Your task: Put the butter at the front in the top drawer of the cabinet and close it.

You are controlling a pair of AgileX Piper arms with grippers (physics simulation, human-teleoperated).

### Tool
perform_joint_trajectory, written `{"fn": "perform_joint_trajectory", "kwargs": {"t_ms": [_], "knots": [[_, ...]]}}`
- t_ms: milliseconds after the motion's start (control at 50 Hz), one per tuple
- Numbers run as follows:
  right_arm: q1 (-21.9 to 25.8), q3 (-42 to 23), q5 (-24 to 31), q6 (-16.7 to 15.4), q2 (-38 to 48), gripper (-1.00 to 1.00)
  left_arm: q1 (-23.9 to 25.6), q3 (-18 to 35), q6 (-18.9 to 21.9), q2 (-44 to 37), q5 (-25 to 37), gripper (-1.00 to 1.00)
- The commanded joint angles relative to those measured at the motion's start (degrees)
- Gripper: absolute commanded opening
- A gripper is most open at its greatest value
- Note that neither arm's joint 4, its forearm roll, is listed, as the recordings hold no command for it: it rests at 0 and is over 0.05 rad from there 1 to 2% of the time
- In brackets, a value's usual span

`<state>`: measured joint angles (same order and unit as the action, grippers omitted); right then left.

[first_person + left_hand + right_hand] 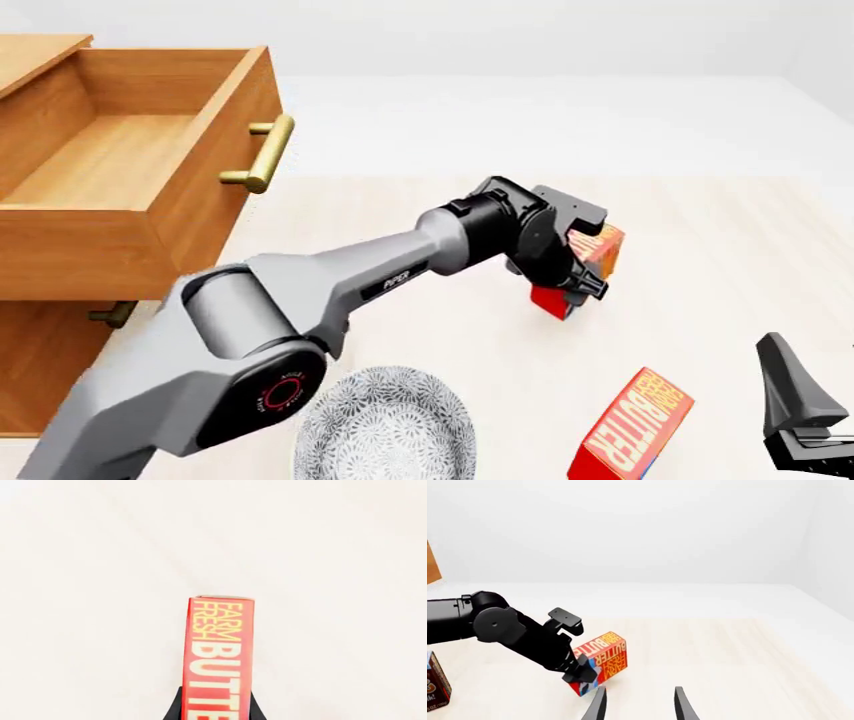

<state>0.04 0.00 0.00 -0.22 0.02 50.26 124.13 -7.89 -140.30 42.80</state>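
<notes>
My left gripper point(577, 272) is shut on the butter point(601, 250), a red and orange carton held tilted near the middle of the table. The left wrist view shows the butter point(220, 650) between the two black fingers. It also shows in the right wrist view point(606, 657), in the left gripper point(582, 672). The top drawer point(134, 215) stands pulled open and empty at the far left, its brass handle point(267, 155) facing the held carton. The cabinet point(40, 360) continues below it. My right gripper point(640, 705) is open and empty at the front right point(801, 425).
A twin butter carton point(634, 425) stands at the front right, close to my right gripper. A patterned grey plate point(387, 430) lies at the front, under the left arm. A brown Chocolate Pudding box point(434, 685) shows at the edge of the right wrist view.
</notes>
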Motion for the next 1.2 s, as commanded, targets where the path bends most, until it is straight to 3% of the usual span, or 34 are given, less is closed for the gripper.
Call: {"fn": "perform_joint_trajectory", "kwargs": {"t_ms": [20, 260, 520, 740, 900, 1000, 1200], "knots": [[0.0, 0.0, 0.0, 0.1, 0.0, 1.00, -0.3, -6.5, 2.1, 9.9, -2.3, -1.00], [0.0, 0.0, 0.0, 0.1, 0.0, 1.00, -0.5, -12.7, 2.1, 17.9, -3.2, -1.00], [0.0, 0.0, 0.0, 0.1, 0.0, 1.00, -0.8, -14.7, 2.1, 24.1, 0.6, -1.00], [0.0, 0.0, 0.0, 0.1, 0.0, 1.00, -4.8, -19.3, 2.7, 32.1, 3.5, -1.00], [0.0, 0.0, 0.0, 0.1, 0.0, 1.00, -7.3, -19.4, 4.5, 35.7, 6.6, -1.00], [0.0, 0.0, 0.0, 0.1, 0.0, 1.00, -7.3, -19.3, 3.6, 37.2, 7.9, -1.00], [0.0, 0.0, 0.0, 0.1, 0.0, 1.00, -11.7, -16.9, 6.7, 40.3, 13.3, -1.00]]}}
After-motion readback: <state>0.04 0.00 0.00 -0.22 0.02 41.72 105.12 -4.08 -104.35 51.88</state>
